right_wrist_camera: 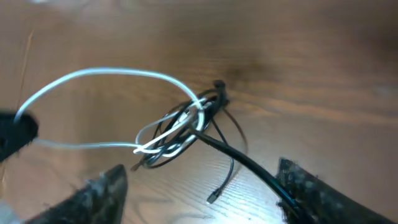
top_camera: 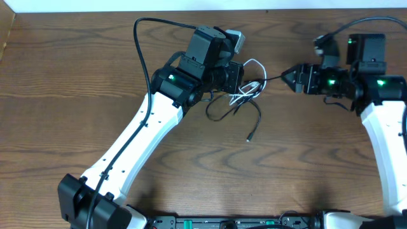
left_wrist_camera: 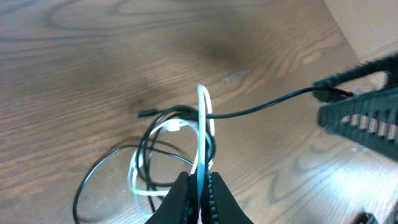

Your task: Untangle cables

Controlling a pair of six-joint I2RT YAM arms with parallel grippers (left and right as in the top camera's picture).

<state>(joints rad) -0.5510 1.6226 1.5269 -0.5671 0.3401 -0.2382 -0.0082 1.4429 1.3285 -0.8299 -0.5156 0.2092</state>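
The white cable (top_camera: 254,63) and the black cable (top_camera: 255,117) are knotted together in small loops above the table's upper middle. My left gripper (top_camera: 240,81) is shut on the white cable (left_wrist_camera: 202,118), which runs up between its fingers (left_wrist_camera: 200,186). The black cable (left_wrist_camera: 261,109) stretches from the knot to my right gripper (top_camera: 287,76). In the right wrist view the right gripper's fingers (right_wrist_camera: 200,169) stand wide apart, and the black cable (right_wrist_camera: 239,155) lies against the right finger. A free black plug end (top_camera: 249,138) hangs above the table.
The wooden table (top_camera: 305,165) is bare beneath the cables. The left arm's thick black wire (top_camera: 141,51) arcs over the upper left. The right gripper (left_wrist_camera: 360,118) shows at the right of the left wrist view, and the left gripper (right_wrist_camera: 15,134) shows at the left edge of the right wrist view.
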